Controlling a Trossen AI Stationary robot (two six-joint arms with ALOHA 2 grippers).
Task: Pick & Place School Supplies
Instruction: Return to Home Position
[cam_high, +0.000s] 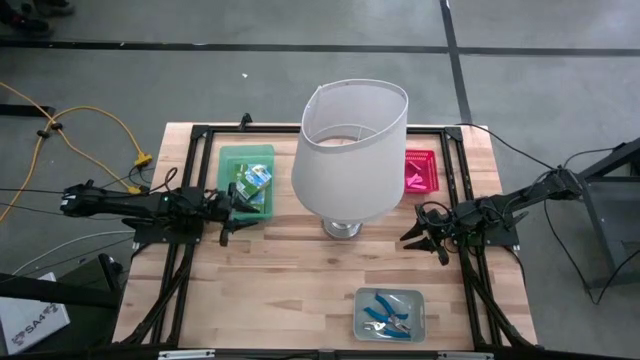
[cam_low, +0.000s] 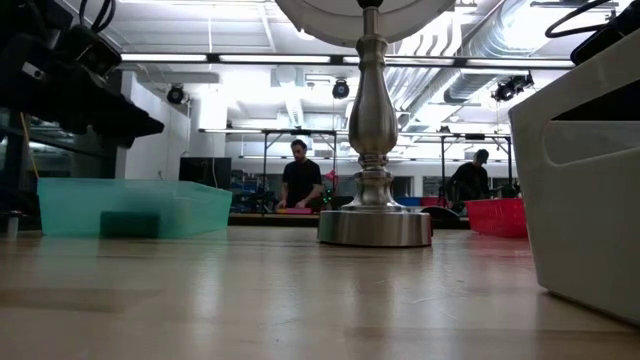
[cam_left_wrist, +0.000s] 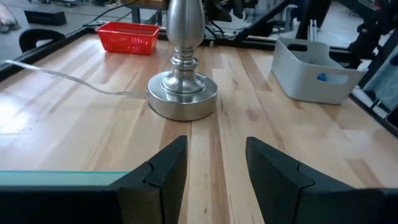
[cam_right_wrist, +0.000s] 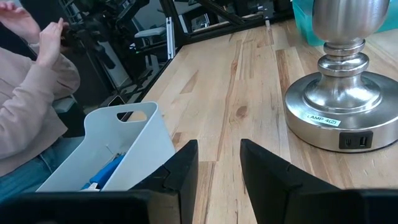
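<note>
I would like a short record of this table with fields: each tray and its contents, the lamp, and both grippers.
green tray: left of lamp, holds green-yellow boxes
red tray: right of lamp, holds pink erasers
grey tray: near table edge, holds blue-handled pliers
lamp: centre, white shade, metal base
left gripper: open, empty, at the green tray's edge
right gripper: open, empty, right of lamp base

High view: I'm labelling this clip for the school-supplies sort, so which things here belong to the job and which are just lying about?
Job: printed boxes in the green tray; pink pieces in the red tray; blue-handled pliers in the grey tray.

Lying about: the lamp with its white shade, mid-table; the yellow cable on the floor.
</note>
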